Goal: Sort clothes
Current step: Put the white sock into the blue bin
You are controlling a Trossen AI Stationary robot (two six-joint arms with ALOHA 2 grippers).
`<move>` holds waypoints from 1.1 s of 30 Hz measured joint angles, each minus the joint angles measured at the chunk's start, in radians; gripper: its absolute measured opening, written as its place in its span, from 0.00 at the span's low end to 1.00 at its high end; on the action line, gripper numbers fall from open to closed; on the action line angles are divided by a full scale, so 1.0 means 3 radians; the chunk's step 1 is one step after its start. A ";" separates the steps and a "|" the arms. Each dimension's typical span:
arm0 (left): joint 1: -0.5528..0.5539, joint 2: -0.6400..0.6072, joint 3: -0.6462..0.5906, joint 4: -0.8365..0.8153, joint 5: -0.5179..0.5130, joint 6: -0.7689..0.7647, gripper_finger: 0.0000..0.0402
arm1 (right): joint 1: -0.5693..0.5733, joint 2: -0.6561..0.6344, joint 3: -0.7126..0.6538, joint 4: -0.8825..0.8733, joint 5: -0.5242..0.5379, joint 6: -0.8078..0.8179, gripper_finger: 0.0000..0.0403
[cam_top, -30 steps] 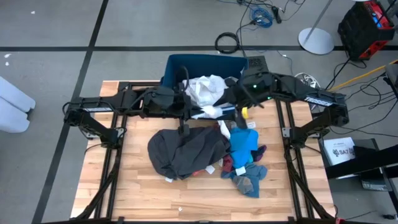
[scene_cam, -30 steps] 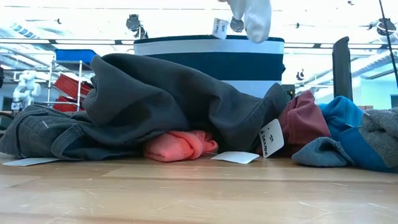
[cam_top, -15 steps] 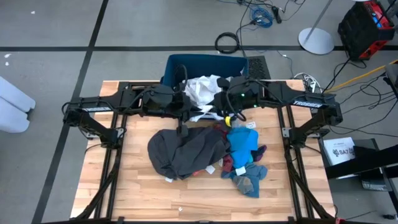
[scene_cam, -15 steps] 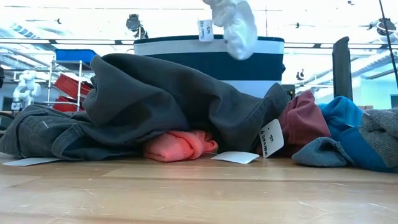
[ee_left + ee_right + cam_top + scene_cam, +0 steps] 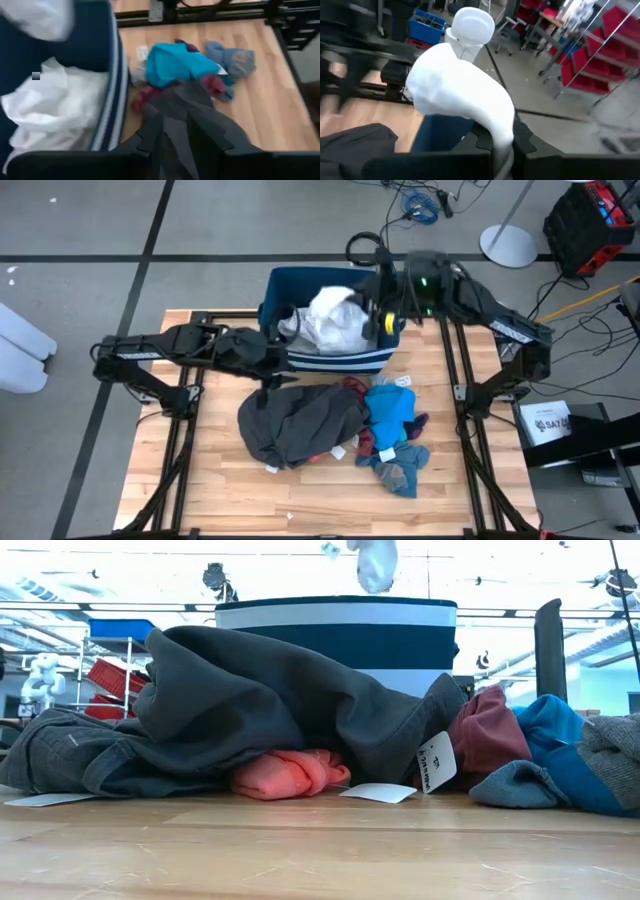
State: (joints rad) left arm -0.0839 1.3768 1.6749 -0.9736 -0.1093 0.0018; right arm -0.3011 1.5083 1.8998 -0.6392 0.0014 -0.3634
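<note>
My right gripper [image 5: 502,142] is shut on a white garment [image 5: 460,95] above the dark blue striped bin [image 5: 300,360], at the table's far edge. The bin holds a heap of white cloth [image 5: 330,320]. In the low view the held piece [image 5: 372,560] hangs above the bin's rim. My left gripper [image 5: 265,380] is open and empty over the left end of the dark grey garment [image 5: 300,425], which lies on the table. Beside that garment lie bright blue [image 5: 390,410], maroon [image 5: 495,730] and blue-grey [image 5: 400,470] pieces. My right gripper pinches a bunched fold of the white garment [image 5: 501,131] between its two fingers. The garment is lifted clear of the table, and its free part bulges out beyond the fingertips, over the bin.
A coral piece [image 5: 285,775] pokes out from under the grey garment, and paper tags [image 5: 435,762] lie by the pile. A strip along the wooden table's near edge is bare. Metal frame rails [image 5: 185,435] run along both sides.
My right gripper has carried the white piece up and toward the table's far edge, from beside the pile to above the bin. My left gripper has drawn back toward the table's left. The pile on the table has stayed as it was.
</note>
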 joint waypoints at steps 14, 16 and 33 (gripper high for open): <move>-0.1000 -0.0013 -0.0115 -0.0314 -0.0921 -0.0688 0.24 | -0.0931 0.1064 0.0084 -0.0051 -0.0693 0.0225 0.01; -0.1058 -0.0021 -0.0131 -0.0303 -0.0961 -0.0690 0.24 | -0.0945 0.1216 0.0084 -0.0073 -0.0676 0.0268 0.02; -0.1078 -0.0024 -0.0154 -0.0262 -0.1128 -0.0686 0.24 | -0.0941 0.1443 0.0645 -0.1024 -0.0601 0.0356 0.38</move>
State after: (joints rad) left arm -0.4072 1.3697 1.6287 -1.0523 -0.4478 -0.2041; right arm -0.5834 1.9411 2.0933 -0.9464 -0.1788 -0.2567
